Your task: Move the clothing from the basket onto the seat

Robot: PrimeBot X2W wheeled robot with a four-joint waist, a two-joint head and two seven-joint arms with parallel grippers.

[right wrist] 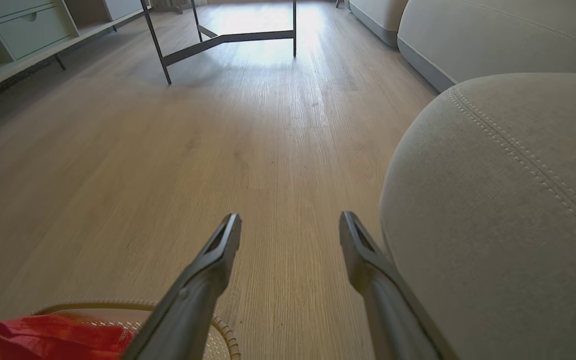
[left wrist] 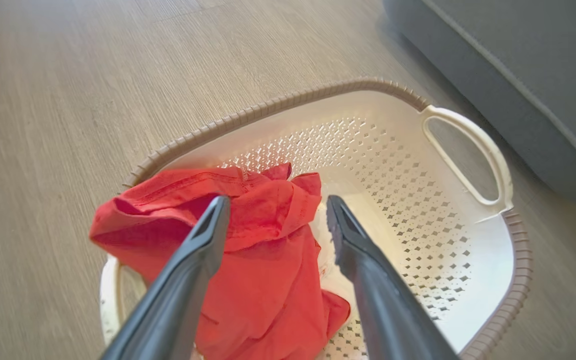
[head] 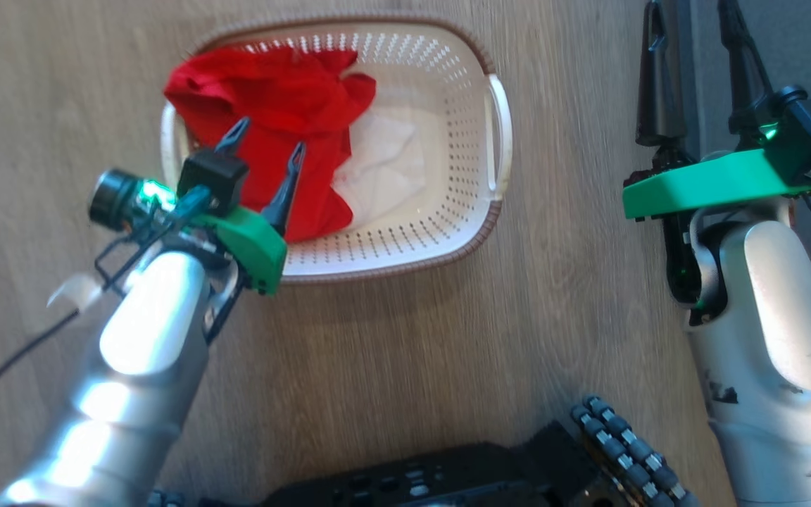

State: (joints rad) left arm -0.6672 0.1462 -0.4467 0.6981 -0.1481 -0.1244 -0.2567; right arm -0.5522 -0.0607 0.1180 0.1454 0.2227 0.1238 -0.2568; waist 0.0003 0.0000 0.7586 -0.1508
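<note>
Left pincer [head: 272, 136] fingers apart, right pincer [head: 689, 10] likewise apart

Home, likely living room. Wood-look plank floor [right wrist: 168, 150]. Grey upholstered seat [right wrist: 508, 225] with stitched seam, second sofa [right wrist: 493, 35] behind it. Low cabinet [right wrist: 23, 25] with drawers at side; dark metal table frame [right wrist: 228, 37] in sunlight. Perforated plastic basket [head: 462, 141] with red clothing [head: 272, 105] on floor.

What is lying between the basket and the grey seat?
The stretch is bare: a narrow strip of wooden floor separates the basket from the seat, as the left wrist view shows.
</note>
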